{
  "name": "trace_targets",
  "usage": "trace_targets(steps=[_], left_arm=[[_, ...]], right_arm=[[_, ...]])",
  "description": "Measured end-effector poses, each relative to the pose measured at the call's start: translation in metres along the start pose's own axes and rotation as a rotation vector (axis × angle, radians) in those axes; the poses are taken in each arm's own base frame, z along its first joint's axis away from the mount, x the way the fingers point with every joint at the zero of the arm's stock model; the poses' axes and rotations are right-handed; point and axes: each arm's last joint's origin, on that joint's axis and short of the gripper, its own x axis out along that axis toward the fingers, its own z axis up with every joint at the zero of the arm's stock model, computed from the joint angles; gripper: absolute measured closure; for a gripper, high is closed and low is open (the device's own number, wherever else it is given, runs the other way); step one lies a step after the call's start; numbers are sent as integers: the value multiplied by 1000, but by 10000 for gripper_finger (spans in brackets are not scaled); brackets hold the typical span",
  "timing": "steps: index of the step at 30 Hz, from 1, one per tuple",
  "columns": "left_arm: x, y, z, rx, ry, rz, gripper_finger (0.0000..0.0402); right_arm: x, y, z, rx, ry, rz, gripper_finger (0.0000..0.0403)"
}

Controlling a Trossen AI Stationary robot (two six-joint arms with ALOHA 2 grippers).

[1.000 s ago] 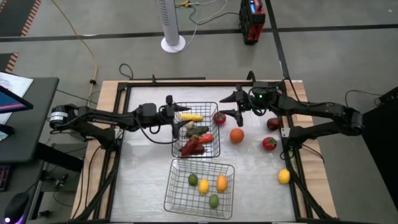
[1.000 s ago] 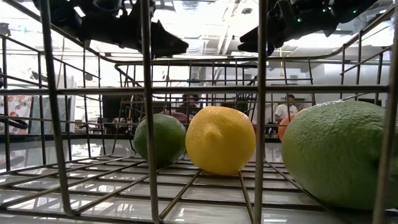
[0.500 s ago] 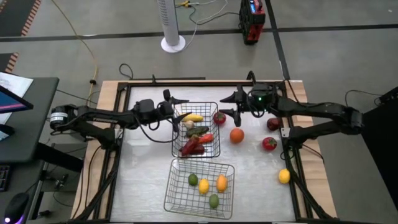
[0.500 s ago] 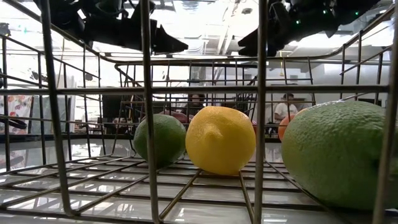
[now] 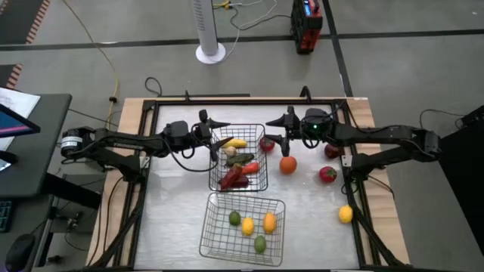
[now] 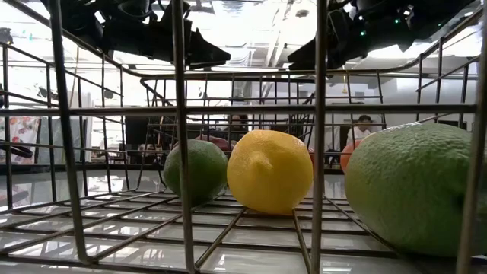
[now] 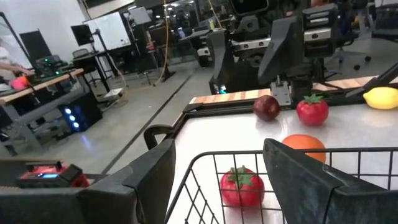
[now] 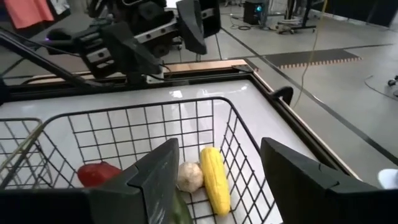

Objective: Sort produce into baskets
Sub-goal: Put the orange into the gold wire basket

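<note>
The far basket (image 5: 239, 157) holds a yellow corn (image 5: 234, 142), white garlic (image 5: 228, 151), a red chilli (image 5: 250, 168) and other vegetables. The near basket (image 5: 242, 227) holds a lime (image 5: 234, 218), a lemon (image 5: 247, 226), an orange fruit (image 5: 269, 222) and a green fruit (image 5: 260, 243). My left gripper (image 5: 219, 130) is open and empty at the far basket's far left corner. My right gripper (image 5: 278, 130) is open and empty, above a red tomato (image 5: 266, 143) that sits on the table just right of that basket. An orange (image 5: 287, 165) lies nearby.
A dark red apple (image 5: 331, 150), a red fruit (image 5: 327, 174) and a yellow lemon (image 5: 345, 214) lie on the table's right side. A raised dark frame (image 5: 155, 106) borders the table. Bare table shows left of both baskets.
My left gripper has drawn back from over the far basket's left part toward the table's far edge, and now stands at the basket's far left corner. The produce has stayed where it was.
</note>
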Motion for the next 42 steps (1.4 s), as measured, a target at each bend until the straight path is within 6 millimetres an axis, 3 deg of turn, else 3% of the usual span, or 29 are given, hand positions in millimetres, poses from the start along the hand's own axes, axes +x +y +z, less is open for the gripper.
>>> trace_targets(steps=[21, 25, 31, 42], left_arm=[[0, 0, -1, -18, 12, -4, 171], [0, 0, -2, -18, 20, -6, 171], [0, -1, -4, -16, 40, -10, 171], [0, -1, -4, -15, 38, -9, 171]], right_arm=[[0, 3, -2, 7, 18, 17, 148], [-7, 4, -4, 13, 72, 17, 148], [-35, 3, 1, 79, 250, -68, 148], [-61, 16, -34, 211, 691, -177, 148]])
